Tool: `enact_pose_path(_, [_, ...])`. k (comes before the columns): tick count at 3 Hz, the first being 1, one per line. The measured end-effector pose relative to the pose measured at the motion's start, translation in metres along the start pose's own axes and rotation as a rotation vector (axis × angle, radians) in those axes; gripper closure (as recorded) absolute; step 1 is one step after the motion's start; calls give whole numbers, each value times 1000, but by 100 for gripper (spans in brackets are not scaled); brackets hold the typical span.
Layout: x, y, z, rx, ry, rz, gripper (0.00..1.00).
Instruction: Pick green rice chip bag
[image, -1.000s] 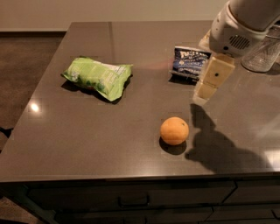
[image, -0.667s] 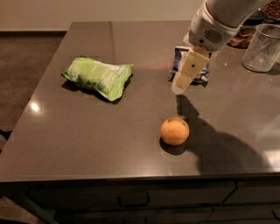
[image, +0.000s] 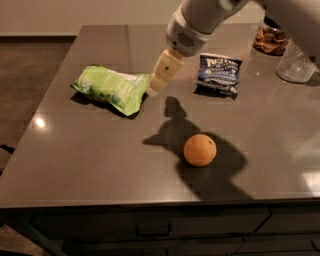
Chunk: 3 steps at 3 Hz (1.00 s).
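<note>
The green rice chip bag (image: 111, 88) lies flat on the left part of the dark grey table (image: 90, 150). It is light green with white patches and crinkly. My gripper (image: 156, 86) hangs from the white arm coming in from the upper right. Its cream fingertips are just above the bag's right end, close to it or touching it. The gripper holds nothing that I can see.
A dark blue snack bag (image: 218, 73) lies right of the gripper. An orange (image: 200, 149) sits in the front middle. A clear glass (image: 295, 65) and a jar with brown contents (image: 270, 36) stand at the back right. Drawers run below the table's front edge.
The arm has swung left across the table, from over the blue snack bag to the right end of the green bag. The objects have not moved.
</note>
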<state>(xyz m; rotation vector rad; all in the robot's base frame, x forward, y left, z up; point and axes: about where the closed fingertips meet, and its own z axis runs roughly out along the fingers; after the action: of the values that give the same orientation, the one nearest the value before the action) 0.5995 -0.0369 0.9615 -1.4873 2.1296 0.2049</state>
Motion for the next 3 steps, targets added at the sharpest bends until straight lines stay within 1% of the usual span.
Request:
enact_pose_path(1, [-37, 2, 44, 1, -15, 19, 0])
enact_pose_path(2, [-63, 3, 98, -9, 11, 35, 0])
enact_pose_path(3, [-72, 4, 127, -20, 33, 42, 0])
